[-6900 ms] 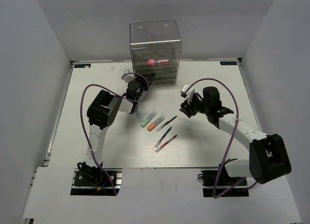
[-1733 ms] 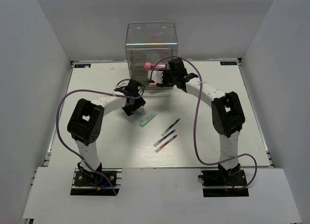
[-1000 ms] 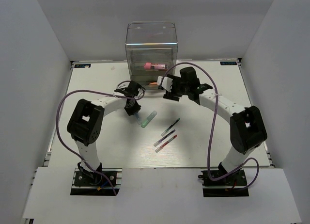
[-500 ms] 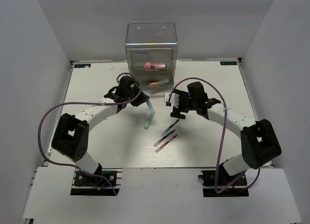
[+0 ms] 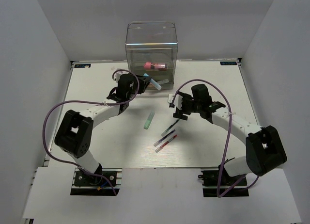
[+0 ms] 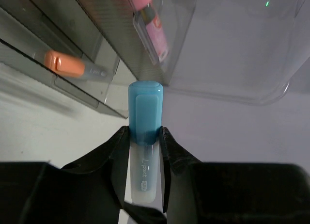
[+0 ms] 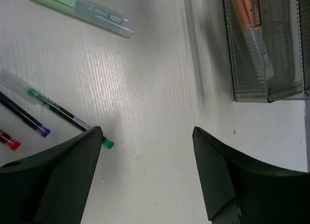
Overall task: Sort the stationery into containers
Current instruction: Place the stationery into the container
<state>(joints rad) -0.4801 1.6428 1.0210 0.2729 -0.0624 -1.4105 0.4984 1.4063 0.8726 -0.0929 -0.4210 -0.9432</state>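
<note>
The clear cabinet [image 5: 151, 44] stands at the back, with a pink marker [image 5: 155, 65] inside its tall top. An orange marker [image 6: 65, 65] lies in one of its shallow drawers [image 7: 261, 49]. My left gripper [image 5: 144, 81] is shut on a blue marker [image 6: 145, 107], cap pointing at the cabinet front, just short of the drawers. My right gripper [image 7: 147, 132] hangs open over bare table with nothing between its fingers. To its left lie a green marker [image 7: 80, 10], a green-tipped pen [image 7: 68, 118], a dark pen [image 5: 163, 137] and a red pen [image 5: 167, 141].
White walls close in the table [image 5: 97, 136] on three sides. Purple cables loop off both arms. The cabinet sits against the back edge.
My left gripper has carried the blue marker up from beside the green one to the cabinet front. My right gripper has drawn back from the cabinet, with its jaws now wide apart.
</note>
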